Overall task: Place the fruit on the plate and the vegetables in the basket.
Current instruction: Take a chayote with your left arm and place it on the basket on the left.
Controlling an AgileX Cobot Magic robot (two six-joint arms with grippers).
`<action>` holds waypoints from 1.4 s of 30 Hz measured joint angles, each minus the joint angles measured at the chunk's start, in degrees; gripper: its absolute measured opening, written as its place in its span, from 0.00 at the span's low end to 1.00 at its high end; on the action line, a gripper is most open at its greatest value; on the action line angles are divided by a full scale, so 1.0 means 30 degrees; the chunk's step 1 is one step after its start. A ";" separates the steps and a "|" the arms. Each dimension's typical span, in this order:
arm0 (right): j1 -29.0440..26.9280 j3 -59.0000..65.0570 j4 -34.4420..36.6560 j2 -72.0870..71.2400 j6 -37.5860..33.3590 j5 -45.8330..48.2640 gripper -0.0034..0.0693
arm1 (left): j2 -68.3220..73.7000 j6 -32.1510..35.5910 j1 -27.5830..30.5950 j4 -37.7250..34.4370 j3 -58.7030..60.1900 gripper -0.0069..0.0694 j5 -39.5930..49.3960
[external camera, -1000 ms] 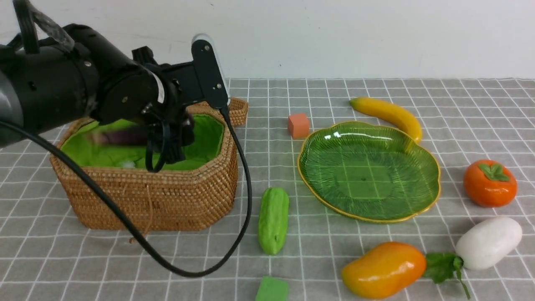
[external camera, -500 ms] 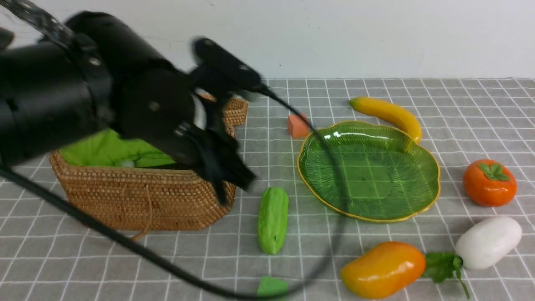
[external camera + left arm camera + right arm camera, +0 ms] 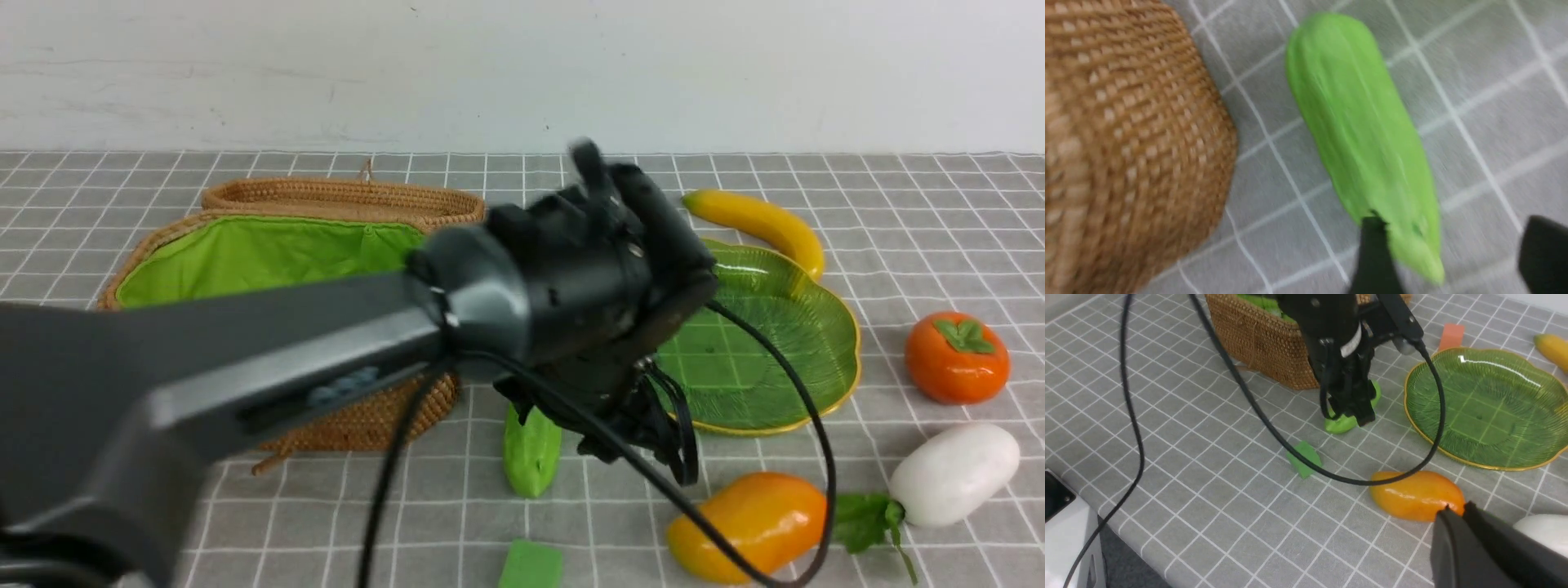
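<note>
The left claw [image 3: 1453, 253] is swinging from the basket [image 3: 367, 408] to the gourd [image 3: 531, 457], its fingers spreading wide, evidently readying another vegetable pickup

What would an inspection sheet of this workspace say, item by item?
Surface: grey table with white grid lines.
Job's things: green gourd beside the basket; banana, mango, persimmon and radish around the green plate.
Clutter: green cube; orange cube near the plate.
Grippers: left open above the gourd, nothing held; right shut, nothing seen held.
Cables: black cable hangs from the left arm, looping across the mango in view.
Surroundings: pale wall behind.
</note>
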 joint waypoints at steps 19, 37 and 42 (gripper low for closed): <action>0.0000 0.0000 0.0141 -0.1258 0.0026 0.0000 0.09 | 0.2972 -0.1455 0.1965 -0.0964 -0.0410 0.66 -0.1915; 0.0000 0.0000 0.0296 -0.1258 0.0051 -0.3859 0.10 | -0.7489 0.9242 0.2886 -0.0506 -0.0342 0.66 0.1795; 0.0000 0.0000 0.0380 -0.1258 0.0051 -0.4801 0.11 | -0.7972 1.9709 0.7456 -0.3392 -0.0342 0.66 0.1555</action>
